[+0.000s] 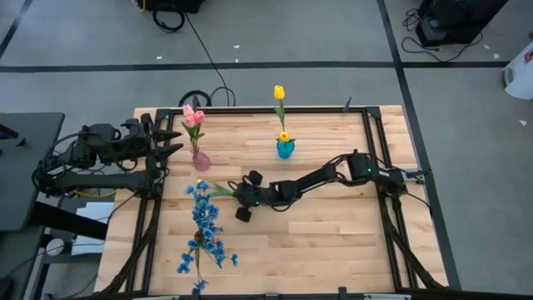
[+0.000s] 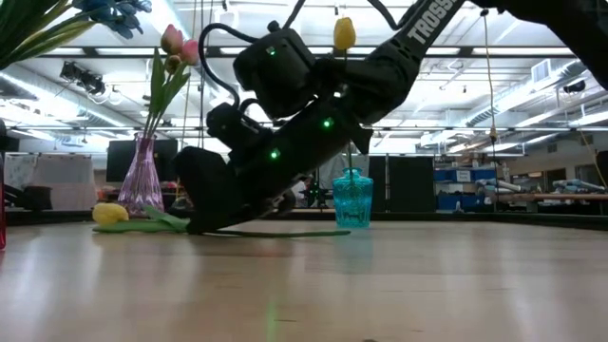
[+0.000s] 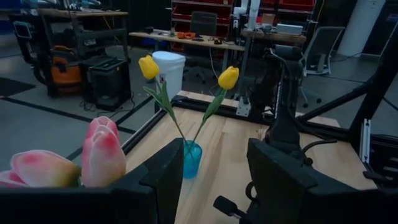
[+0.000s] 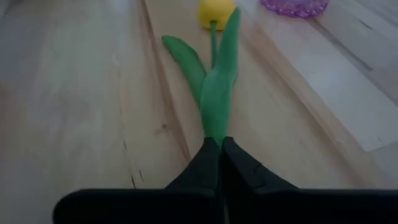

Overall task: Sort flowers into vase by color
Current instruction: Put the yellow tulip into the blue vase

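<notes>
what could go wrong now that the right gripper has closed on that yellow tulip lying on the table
The right gripper pinches only the thin stem of the yellow tulip, so it may slip or droop when lifted. The purple vase stands close by and could get knocked. The blue vase already holds tulips, so insertion may snag.

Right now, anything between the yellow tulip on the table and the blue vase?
Nothing visible. Right pincer is shut on the yellow tulip lying near the pink vase; bare table runs to the blue vase.
</notes>
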